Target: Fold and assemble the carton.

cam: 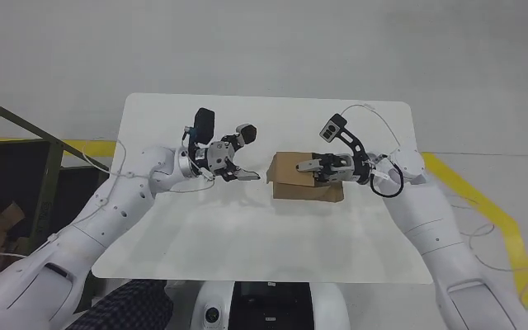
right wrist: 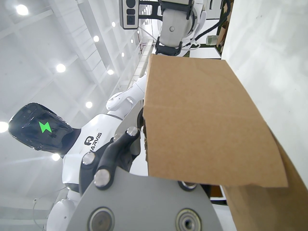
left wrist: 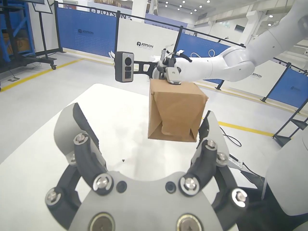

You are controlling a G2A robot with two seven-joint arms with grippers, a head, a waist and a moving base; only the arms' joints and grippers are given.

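Carton (cam: 289, 188) is held up over the middle of the white table (cam: 165, 239), on the right arm's side. Its lower edge hangs clear of the surface. Right gripper (cam: 307, 165) is clamped on the carton's upper edge, with one finger (right wrist: 120, 143) on the outside of the cardboard wall and the other hidden behind it. Left gripper (left wrist: 142, 111) hangs just beside the carton, jaws spread wide with nothing between them. It faces the end where the flaps (left wrist: 176, 123) are folded in but look loosely seated, one lip bulging outward. Risks as I judge them: (1) The hold is a pinch on a single thin wall, so a push from the left arm could pivot the carton about that pinch or crease the panel. (2) If the left fingers go in at this spread, one tip may catch the carton's corner rather than the flaps and rack the box out of square. (3) The bulging lip may spring open if pressed off-centre. (4) Too hard a push could swing the carton or shift it in the right gripper.
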